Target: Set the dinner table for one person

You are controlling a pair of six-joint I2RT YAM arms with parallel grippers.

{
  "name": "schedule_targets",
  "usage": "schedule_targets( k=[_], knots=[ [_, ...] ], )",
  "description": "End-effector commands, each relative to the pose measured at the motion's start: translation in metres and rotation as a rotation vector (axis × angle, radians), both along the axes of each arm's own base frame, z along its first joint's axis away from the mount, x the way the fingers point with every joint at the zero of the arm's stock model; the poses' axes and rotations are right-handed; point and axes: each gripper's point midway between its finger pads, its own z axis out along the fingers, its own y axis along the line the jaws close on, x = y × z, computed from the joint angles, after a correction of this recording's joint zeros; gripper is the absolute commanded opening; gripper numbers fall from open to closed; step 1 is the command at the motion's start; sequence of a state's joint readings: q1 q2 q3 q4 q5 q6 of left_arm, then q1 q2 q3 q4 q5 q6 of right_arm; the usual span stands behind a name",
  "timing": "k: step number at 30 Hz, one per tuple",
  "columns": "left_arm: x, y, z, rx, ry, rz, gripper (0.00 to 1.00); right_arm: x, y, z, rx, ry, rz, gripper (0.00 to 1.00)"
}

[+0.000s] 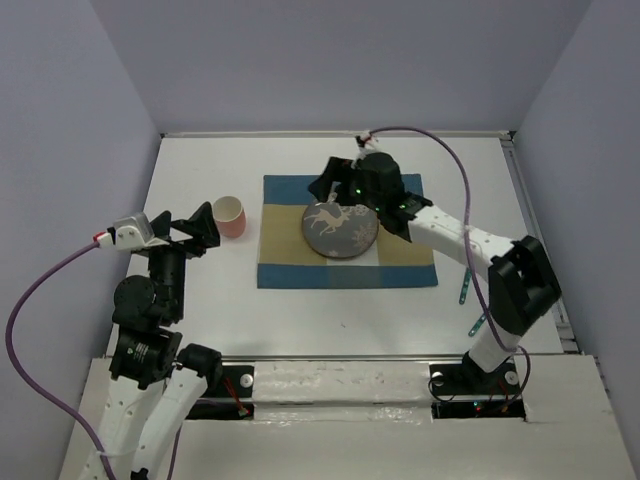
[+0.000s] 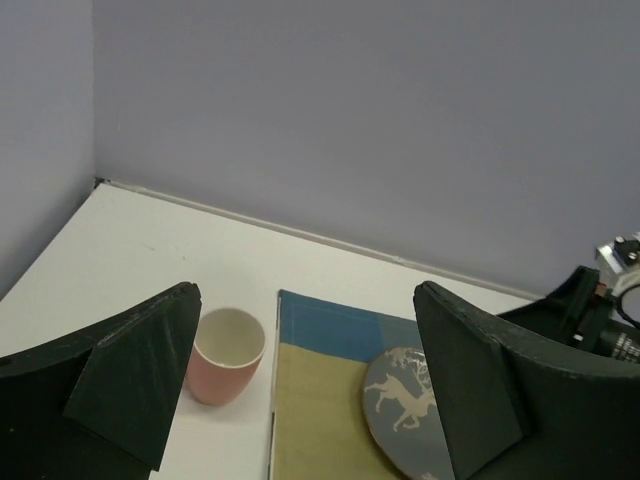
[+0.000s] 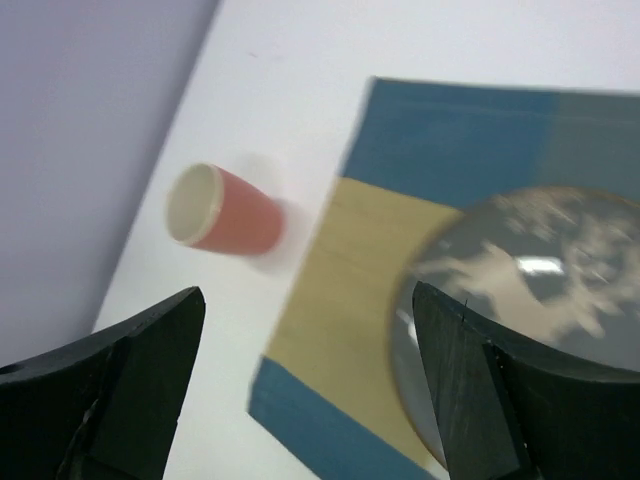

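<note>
1. Your left end effector [image 2: 305, 300] had its fingers spread wide with nothing between them. It hung over the left part of the table [image 1: 200, 170], pointing towards the pink cup [image 1: 230, 216].
2. The cup stood upright on bare table just beside the left edge of the checked placemat [image 1: 285, 265], not on it. That looked like a sensible drink spot: within reach, yet clear of the plate.
3. Your right end effector [image 3: 308, 300] was also apart and empty. It was held above the far-left part of the placemat, near the rim of the deer-patterned plate [image 1: 340, 230]. Its wrist view was smeared, so you could not read fine contact there.
4. The plate lay flat near the middle of the placemat. I judged this deliberate, since the cloth marks the single setting and the plate anchors it.
5. The table itself filled the white floor of the enclosure and carried everything. The setting sat towards its middle, a little to the far side.
6. One slim teal utensil [image 1: 465, 287] lay on bare table beyond the right edge of the placemat, with a second utensil [image 1: 478, 325] nearer the right arm's base. I could not tell which was fork, knife or spoon.
7. My reading: plate and cup looked placed and the cutlery did not. Your right arm was the natural one to fetch it. The thin handles lying flat would need a low, careful pinch.
</note>
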State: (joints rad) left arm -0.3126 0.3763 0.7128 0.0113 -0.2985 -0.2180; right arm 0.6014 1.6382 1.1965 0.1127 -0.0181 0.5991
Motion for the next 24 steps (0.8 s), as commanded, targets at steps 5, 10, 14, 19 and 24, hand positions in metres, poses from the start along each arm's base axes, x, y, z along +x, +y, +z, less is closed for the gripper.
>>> schedule_targets(
  k=[5, 10, 14, 19, 24],
  knots=[
    [-0.011, 0.020, 0.024, -0.028, -0.102, 0.088, 0.99, -0.003, 0.173, 0.024, -0.054, -0.106, 0.278, 0.95],
    [-0.011, 0.017, 0.025, -0.027, -0.107, 0.071, 0.99, 0.005, 0.231, -0.021, -0.134, -0.079, 0.326, 0.96],
    [-0.013, 0.017, 0.026, -0.029, -0.115, 0.071, 0.99, 0.017, 0.241, -0.042, -0.170, -0.049, 0.273, 0.92],
    [-0.014, 0.016, 0.027, -0.031, -0.119, 0.061, 0.99, 0.018, 0.242, -0.066, -0.206, -0.027, 0.241, 0.81],
    [-0.014, 0.015, 0.027, -0.032, -0.119, 0.058, 0.99, 0.012, 0.248, -0.082, -0.207, -0.001, 0.252, 0.49]
  ],
)
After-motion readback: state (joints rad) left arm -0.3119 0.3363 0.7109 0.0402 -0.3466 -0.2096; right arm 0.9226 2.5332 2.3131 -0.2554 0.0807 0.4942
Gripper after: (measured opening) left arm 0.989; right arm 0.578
